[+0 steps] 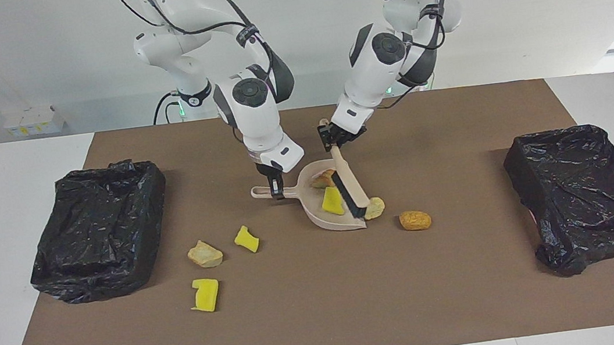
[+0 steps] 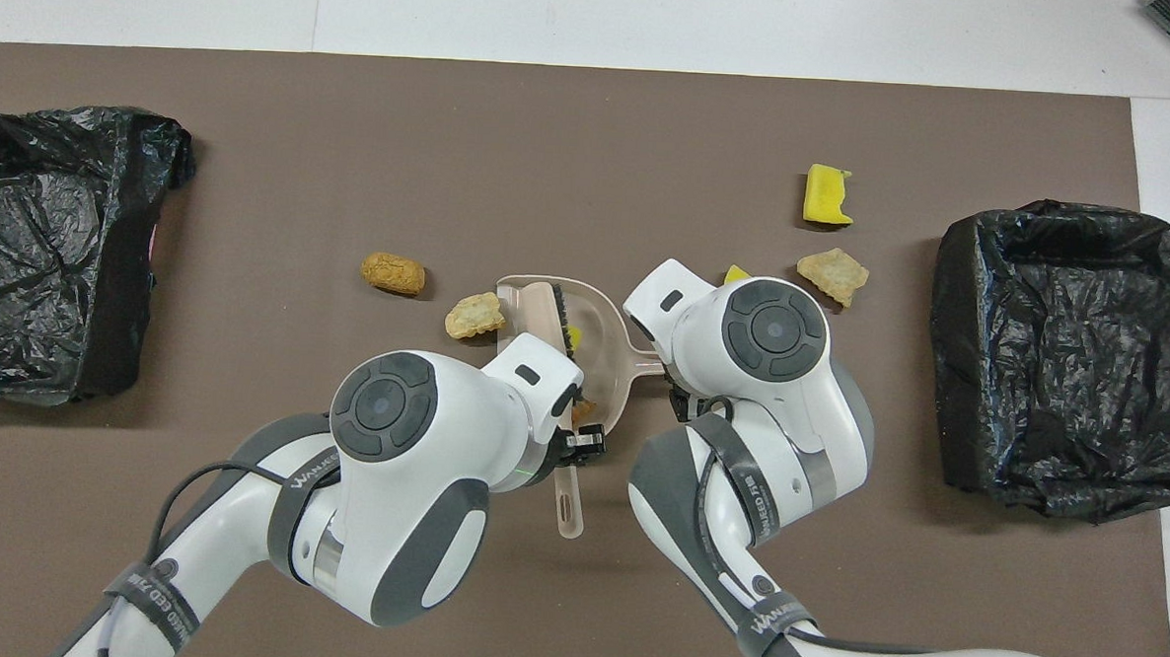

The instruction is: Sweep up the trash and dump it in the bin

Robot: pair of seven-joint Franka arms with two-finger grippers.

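Left gripper [image 1: 332, 137] fingers clamp the brush [image 1: 351, 186] handle; right gripper [image 1: 274, 187] fingers clamp the dustpan [image 1: 329, 216] handle. 2 trash pieces [image 1: 332, 200] lie in the pan below the left fingers, 1 at its lip, 4 on the table [image 1: 324, 311].

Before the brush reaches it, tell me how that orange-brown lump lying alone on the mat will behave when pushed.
The orange-brown lump looks rounded and oblong, so it may roll or veer off rather than slide straight. Its crusty, bread-like surface suggests that it is light and might shed crumbs. It lies apart from the dustpan, toward the left arm's end, so one stroke of the brush may not carry it in.
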